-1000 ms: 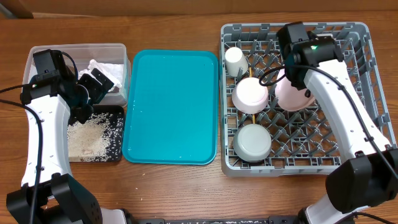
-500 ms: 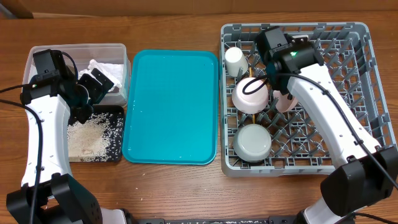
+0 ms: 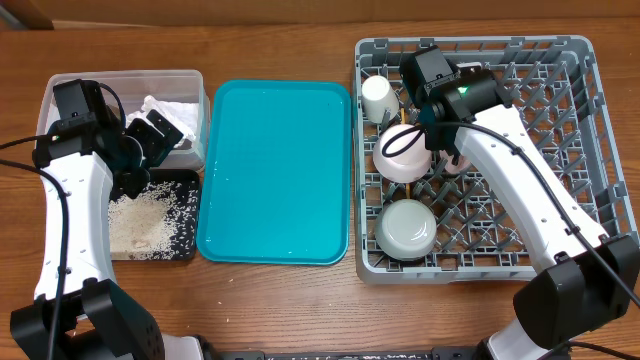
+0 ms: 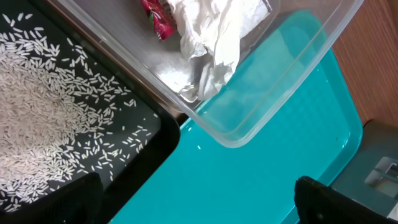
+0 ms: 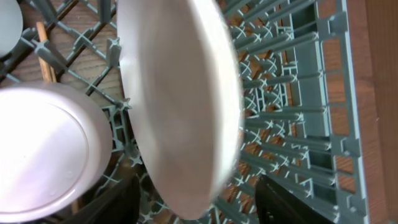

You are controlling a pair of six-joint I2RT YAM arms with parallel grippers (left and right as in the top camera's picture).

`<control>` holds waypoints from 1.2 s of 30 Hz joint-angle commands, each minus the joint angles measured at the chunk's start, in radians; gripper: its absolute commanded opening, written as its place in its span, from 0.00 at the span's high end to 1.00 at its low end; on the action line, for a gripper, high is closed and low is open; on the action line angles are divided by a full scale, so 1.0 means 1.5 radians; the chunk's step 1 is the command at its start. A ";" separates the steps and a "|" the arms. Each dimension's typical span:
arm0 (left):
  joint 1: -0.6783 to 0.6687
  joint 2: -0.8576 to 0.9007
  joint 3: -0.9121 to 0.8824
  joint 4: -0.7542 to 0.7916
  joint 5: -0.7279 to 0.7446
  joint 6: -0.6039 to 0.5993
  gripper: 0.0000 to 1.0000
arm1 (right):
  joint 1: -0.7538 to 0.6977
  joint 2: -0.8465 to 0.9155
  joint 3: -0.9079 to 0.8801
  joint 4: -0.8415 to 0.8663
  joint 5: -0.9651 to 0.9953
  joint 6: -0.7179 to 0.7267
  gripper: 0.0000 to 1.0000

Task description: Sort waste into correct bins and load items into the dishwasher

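Right wrist: pink plate (image 5: 180,106) on edge in dish rack (image 5: 309,43).

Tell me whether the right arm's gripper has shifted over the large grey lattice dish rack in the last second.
Yes. The right gripper has moved left across the grey lattice dish rack, toward the small cream cup in its far-left corner.

Two bowls (image 3: 400,165) (image 3: 406,228); cup (image 3: 378,97), plate (image 5: 180,106), rack (image 3: 570,150), teal tray (image 3: 275,170) one each; two bins (image 3: 120,76) (image 3: 194,215).
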 commanded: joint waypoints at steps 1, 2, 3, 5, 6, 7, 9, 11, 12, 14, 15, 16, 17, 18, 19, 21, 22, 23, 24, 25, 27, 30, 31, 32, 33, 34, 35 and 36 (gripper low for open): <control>-0.004 -0.006 0.011 0.001 -0.004 0.010 0.00 | 0.001 -0.004 0.020 -0.003 0.005 -0.013 0.38; -0.004 -0.006 0.011 0.001 -0.004 0.010 0.00 | 0.002 -0.004 0.026 -0.004 0.004 -0.013 0.38; -0.004 -0.006 0.011 0.001 -0.004 0.010 0.00 | 0.004 -0.006 0.037 -0.006 0.000 -0.012 0.38; -0.004 -0.006 0.011 0.001 -0.004 0.010 0.00 | 0.008 -0.008 0.059 -0.009 -0.009 -0.012 0.37; -0.004 -0.006 0.011 0.001 -0.004 0.010 0.00 | 0.011 -0.009 0.070 -0.008 -0.019 -0.012 0.35; -0.004 -0.006 0.011 0.001 -0.004 0.010 0.00 | 0.014 -0.010 0.079 -0.008 -0.034 -0.012 0.34; -0.004 -0.006 0.011 0.001 -0.004 0.010 0.00 | 0.020 -0.012 0.095 -0.007 -0.079 -0.012 0.31; -0.004 -0.006 0.011 0.001 -0.004 0.010 0.00 | 0.023 -0.012 0.107 -0.003 -0.137 -0.012 0.26; -0.004 -0.006 0.011 0.001 -0.004 0.010 0.00 | 0.023 -0.012 0.108 0.001 -0.165 -0.012 0.22; -0.004 -0.006 0.011 0.001 -0.004 0.010 0.00 | 0.023 -0.012 0.108 0.005 -0.229 -0.012 0.09; -0.004 -0.006 0.011 0.001 -0.004 0.010 0.00 | 0.023 -0.012 0.108 0.005 -0.293 -0.012 0.00; -0.004 -0.006 0.011 0.001 -0.004 0.010 0.00 | 0.023 -0.012 0.108 0.005 -0.342 -0.009 0.00; -0.004 -0.006 0.011 0.001 -0.004 0.010 0.00 | 0.023 -0.012 0.108 0.005 -0.389 -0.009 0.00; -0.004 -0.006 0.011 0.001 -0.004 0.010 0.00 | 0.023 -0.012 0.108 0.005 -0.418 -0.010 0.00; -0.004 -0.006 0.011 0.001 -0.004 0.010 0.00 | 0.023 -0.012 0.108 0.005 -0.440 -0.010 0.00; -0.004 -0.006 0.011 0.001 -0.004 0.010 0.00 | 0.023 -0.012 0.108 0.005 -0.446 -0.010 0.00; -0.004 -0.006 0.011 0.001 -0.004 0.010 0.00 | 0.023 -0.012 0.108 0.005 -0.446 -0.010 0.00; -0.004 -0.006 0.011 0.001 -0.004 0.010 0.00 | 0.023 -0.012 0.108 0.005 -0.446 -0.010 0.00; -0.004 -0.006 0.011 0.001 -0.004 0.010 0.00 | 0.023 -0.012 0.108 0.005 -0.446 -0.010 0.00; -0.004 -0.006 0.011 0.001 -0.004 0.010 0.00 | 0.023 -0.012 0.108 0.005 -0.446 -0.010 0.00; -0.004 -0.006 0.011 0.001 -0.004 0.010 0.00 | 0.023 -0.012 0.108 0.005 -0.446 -0.010 0.00; -0.004 -0.006 0.011 0.001 -0.004 0.010 0.00 | 0.023 -0.012 0.108 0.005 -0.446 -0.010 0.00; -0.004 -0.006 0.011 0.001 -0.004 0.010 0.00 | 0.023 -0.012 0.108 0.005 -0.446 -0.010 0.00; -0.004 -0.006 0.011 0.001 -0.004 0.010 0.00 | 0.023 -0.012 0.108 0.005 -0.446 -0.010 0.00; -0.004 -0.006 0.011 0.001 -0.004 0.010 0.00 | 0.023 -0.012 0.108 0.005 -0.446 -0.010 0.00; -0.004 -0.006 0.011 0.001 -0.004 0.010 0.00 | 0.023 -0.012 0.108 0.005 -0.446 -0.010 0.00; -0.004 -0.006 0.011 0.001 -0.004 0.010 0.00 | 0.023 -0.012 0.108 0.005 -0.446 -0.010 0.00; -0.004 -0.006 0.011 0.001 -0.004 0.010 0.00 | 0.023 -0.012 0.108 0.005 -0.446 -0.010 0.00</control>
